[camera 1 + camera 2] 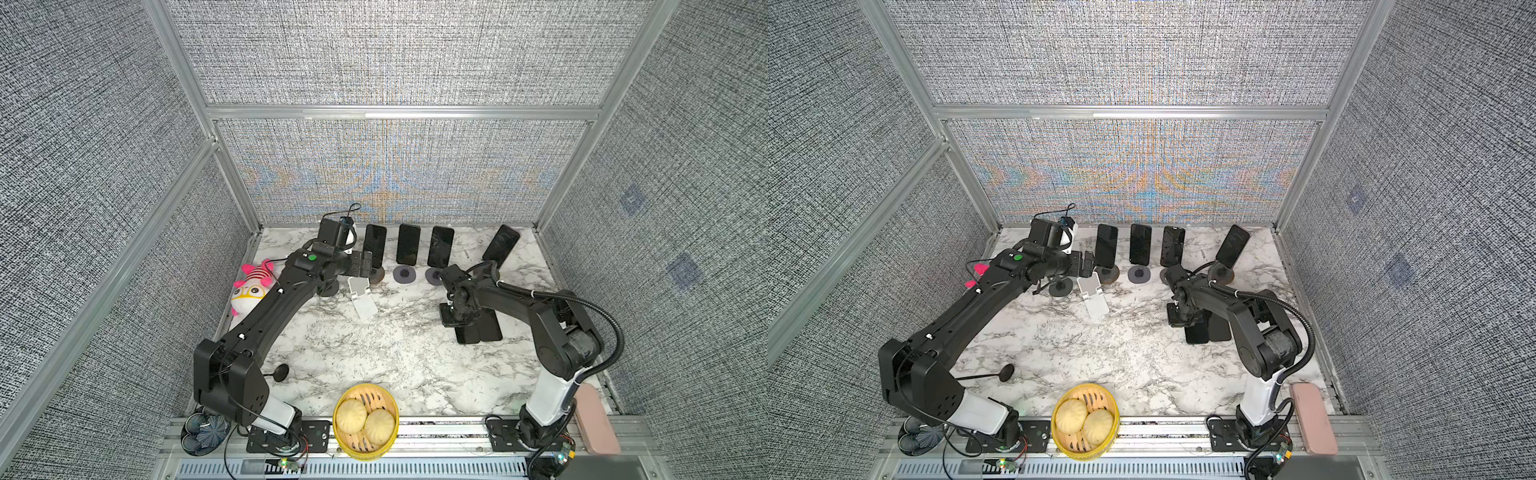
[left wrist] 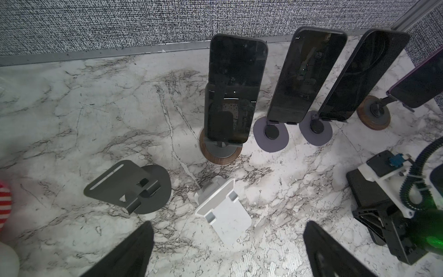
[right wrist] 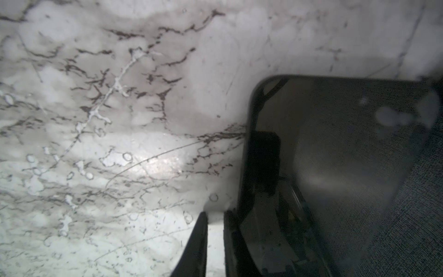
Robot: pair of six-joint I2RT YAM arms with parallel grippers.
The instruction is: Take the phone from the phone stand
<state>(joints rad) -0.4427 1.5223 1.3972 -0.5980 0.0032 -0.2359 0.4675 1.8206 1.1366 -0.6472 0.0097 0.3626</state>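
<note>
Phone (image 2: 236,88) upright on its wood-based stand (image 2: 221,153) at the back of the desk (image 2: 72,108). Your left fingers (image 2: 134,249) gape wide, empty, near it. Right fingers (image 3: 195,244) barely parted, empty, beside a flat-lying phone (image 3: 335,144).

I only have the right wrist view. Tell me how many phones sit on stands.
Observer: Four, in a row along the back wall, from the leftmost phone to the rightmost phone.
Operator: Report the left claw.
Observer: The left claw is wide open and empty, facing the leftmost phone.
Operator: List the empty stands.
Observer: Two: a grey stand and a white stand, both nearer the robot than the row.
</note>
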